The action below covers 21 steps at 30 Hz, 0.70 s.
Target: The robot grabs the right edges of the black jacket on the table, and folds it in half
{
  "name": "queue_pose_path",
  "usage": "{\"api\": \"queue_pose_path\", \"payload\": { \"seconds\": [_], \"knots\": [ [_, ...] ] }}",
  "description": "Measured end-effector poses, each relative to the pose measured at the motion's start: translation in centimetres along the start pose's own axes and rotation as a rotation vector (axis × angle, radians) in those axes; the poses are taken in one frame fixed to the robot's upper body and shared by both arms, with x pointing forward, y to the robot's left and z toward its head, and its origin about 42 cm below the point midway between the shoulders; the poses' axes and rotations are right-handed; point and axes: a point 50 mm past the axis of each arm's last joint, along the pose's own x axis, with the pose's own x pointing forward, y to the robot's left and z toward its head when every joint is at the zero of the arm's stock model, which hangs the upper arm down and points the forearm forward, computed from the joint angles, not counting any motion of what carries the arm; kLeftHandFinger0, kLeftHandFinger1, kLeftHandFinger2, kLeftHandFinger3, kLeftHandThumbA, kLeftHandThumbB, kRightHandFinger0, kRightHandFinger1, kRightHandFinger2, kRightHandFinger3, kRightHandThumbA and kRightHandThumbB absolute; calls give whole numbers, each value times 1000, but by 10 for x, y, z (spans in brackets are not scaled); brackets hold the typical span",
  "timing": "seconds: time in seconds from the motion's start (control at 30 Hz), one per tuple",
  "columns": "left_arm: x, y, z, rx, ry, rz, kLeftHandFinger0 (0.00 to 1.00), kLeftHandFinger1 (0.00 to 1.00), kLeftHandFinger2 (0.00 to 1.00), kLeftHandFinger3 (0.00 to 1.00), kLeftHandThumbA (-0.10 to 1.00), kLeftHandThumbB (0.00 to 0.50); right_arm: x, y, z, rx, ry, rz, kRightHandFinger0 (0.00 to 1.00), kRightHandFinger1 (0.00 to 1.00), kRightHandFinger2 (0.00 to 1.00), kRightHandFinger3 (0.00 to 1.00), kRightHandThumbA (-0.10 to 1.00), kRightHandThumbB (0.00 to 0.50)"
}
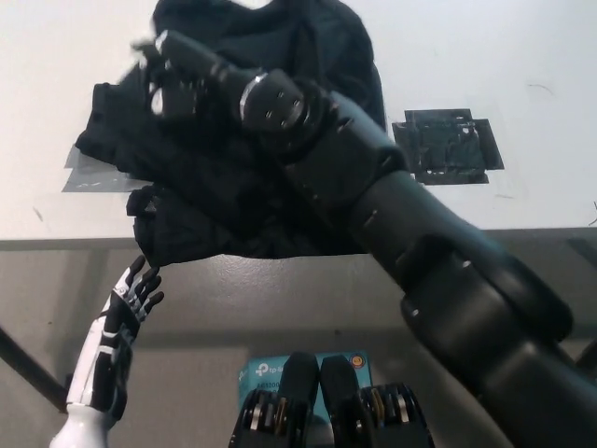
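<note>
Nearest, the left hand [121,327] hangs below the worktop [522,56] edge, fingers [142,285] spread and holding nothing, their tips just under a drooping fold of the jacket [233,205]. A teal box [256,373] lies on the floor right of that hand. The bulky right arm [420,261] crosses the heaped, crumpled jacket, hiding much of it. Its right hand [177,79] reaches the cloth's far left; whether those fingers grasp it cannot be told. Black tape [448,149] sits flat, well right of them.

One black jacket [252,140], two hands (white [131,303], black [173,79]), one table [522,56].
</note>
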Motion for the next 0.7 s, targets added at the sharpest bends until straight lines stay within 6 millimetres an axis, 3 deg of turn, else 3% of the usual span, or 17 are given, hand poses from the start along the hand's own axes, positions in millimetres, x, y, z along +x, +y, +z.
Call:
{"api": "queue_pose_path", "payload": {
  "seconds": [0.13,0.17,0.27,0.33,0.37,0.47,0.57,0.6,0.63,0.7],
  "knots": [
    [-1,-2,-1,-3,6,-7,1000,1000,1000,1000,1000,141,0,6,-6,-30,38,86,1000,1000,1000,1000,717,421],
    [-1,-2,-1,-3,6,-8,1000,1000,1000,1000,1000,134,-1,6,-7,-30,44,102,1000,1000,1000,1000,818,428],
    [-2,-3,-2,-4,10,-10,1000,1000,1000,1000,1000,130,-2,6,-10,-35,67,161,1000,1000,1000,1000,999,379],
    [-3,-4,-2,-4,13,-12,1000,1000,1000,1000,1000,167,-3,3,-11,-39,80,200,1000,1000,1000,1000,1000,408],
    [-4,-4,-3,-4,14,-12,1000,1000,1000,1000,1000,174,-4,2,-11,-37,84,211,1000,1000,1000,1000,1000,455],
    [-5,-5,-3,-5,17,-15,1000,1000,1000,1000,1000,168,-6,-16,0,-30,89,244,1000,1000,1000,1000,1000,478],
    [-5,-5,-3,-5,18,-15,1000,1000,1000,1000,1000,150,-7,-40,22,-42,77,252,1000,1000,1000,1000,1000,462],
    [-5,-5,-4,-5,18,-15,1000,1000,1000,1000,1000,168,-8,-46,29,-47,67,251,1000,1000,1000,1000,1000,444],
    [-5,-6,-4,-6,20,-16,1000,1000,1000,1000,1000,164,-9,-57,43,-56,42,245,1000,1000,1000,1000,1000,467],
    [-5,-6,-4,-10,21,-16,1000,1000,1000,1000,1000,171,-13,-73,66,-72,0,238,1000,1000,1000,1000,1000,407]
  ]
}}
